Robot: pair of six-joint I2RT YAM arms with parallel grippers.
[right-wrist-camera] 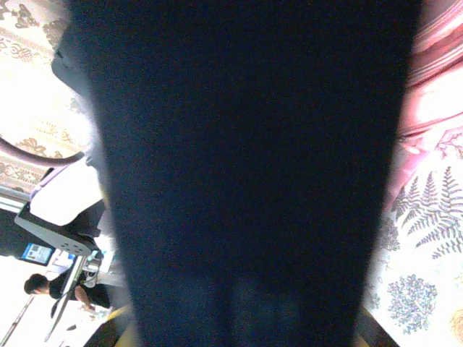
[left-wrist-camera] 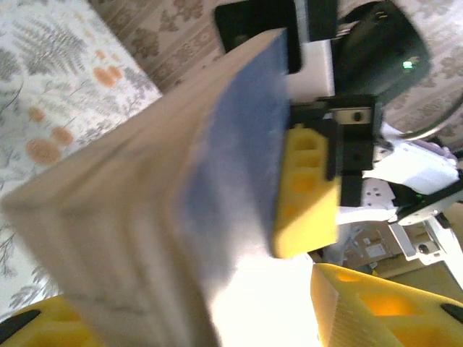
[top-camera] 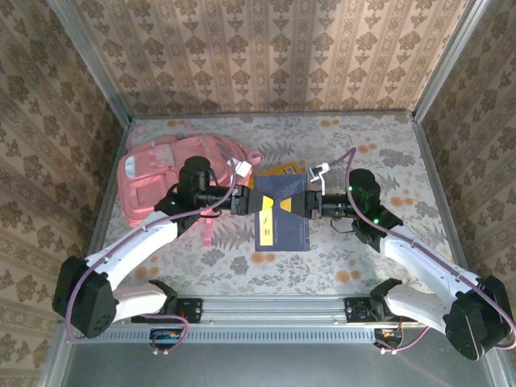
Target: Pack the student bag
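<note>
Two grippers (top-camera: 260, 206) (top-camera: 295, 206) meet at one dark-blue book (top-camera: 292, 231)

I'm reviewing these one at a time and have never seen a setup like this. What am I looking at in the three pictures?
Two robot arms are bolted side by side at a table's near edge, each ending in a two-finger gripper. The top picture comes from a fixed camera above and behind them; the other two come from cameras on the left and right wrists.

On the patterned tabletop lies a pink backpack, at left. Something yellow lies near the middle. Between the arms is a dark blue book with a yellow label. The right gripper appears to hold it, while the left gripper is open around its near part, perhaps about to take it.
</note>
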